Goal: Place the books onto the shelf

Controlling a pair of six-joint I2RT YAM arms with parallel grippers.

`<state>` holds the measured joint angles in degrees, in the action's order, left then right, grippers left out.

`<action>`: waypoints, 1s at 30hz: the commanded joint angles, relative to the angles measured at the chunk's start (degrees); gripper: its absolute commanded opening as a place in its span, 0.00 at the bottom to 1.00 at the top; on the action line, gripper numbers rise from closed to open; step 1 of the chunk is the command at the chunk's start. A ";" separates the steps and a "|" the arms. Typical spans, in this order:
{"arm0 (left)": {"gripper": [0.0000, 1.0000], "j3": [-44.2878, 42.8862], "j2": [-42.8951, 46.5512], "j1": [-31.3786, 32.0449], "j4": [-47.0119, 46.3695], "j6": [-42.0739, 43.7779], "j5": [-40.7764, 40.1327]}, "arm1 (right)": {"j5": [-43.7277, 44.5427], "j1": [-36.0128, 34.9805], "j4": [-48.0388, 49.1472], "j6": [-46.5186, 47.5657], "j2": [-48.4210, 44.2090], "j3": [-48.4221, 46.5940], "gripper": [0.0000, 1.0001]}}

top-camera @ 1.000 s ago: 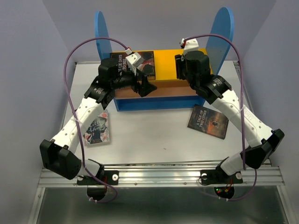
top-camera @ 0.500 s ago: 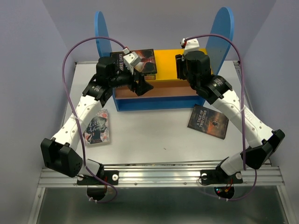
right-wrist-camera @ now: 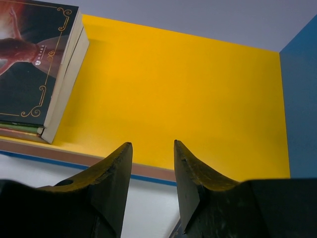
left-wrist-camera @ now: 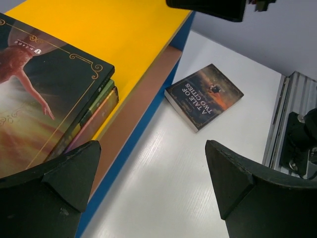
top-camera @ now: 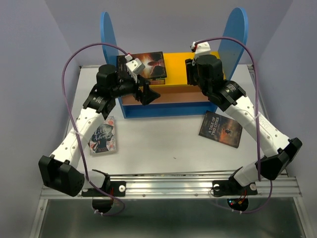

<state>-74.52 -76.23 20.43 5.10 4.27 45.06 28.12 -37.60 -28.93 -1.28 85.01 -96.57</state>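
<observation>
Arms bent toward shelf; left claw spread wide, empty; right claw half-spread, empty, over yellow board. Dark-covered book stack lies flat there.

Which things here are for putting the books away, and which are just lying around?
For the job: the shelf, the stack of books on its yellow top, the Tale of Two Cities book and the pale book, both on the table.
Just there: the purple cables, the metal rail.
</observation>
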 commanded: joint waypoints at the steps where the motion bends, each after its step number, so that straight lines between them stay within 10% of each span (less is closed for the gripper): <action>1: 0.99 3.32 7.30 -0.39 -7.56 -3.91 1.44 | -2.45 -0.54 2.65 0.57 1.89 -1.95 0.45; 14: 0.99 6.85 17.16 -0.39 -2.39 -25.01 -25.00 | -15.19 -0.54 2.03 2.16 14.03 -12.23 0.44; 30: 0.99 7.46 17.51 -0.39 -1.59 -25.63 -27.13 | -19.68 -3.87 0.80 4.97 16.85 -15.40 0.44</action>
<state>-67.09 -59.88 20.12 5.06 -21.15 18.72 10.35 -39.09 -29.63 2.37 101.82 -109.06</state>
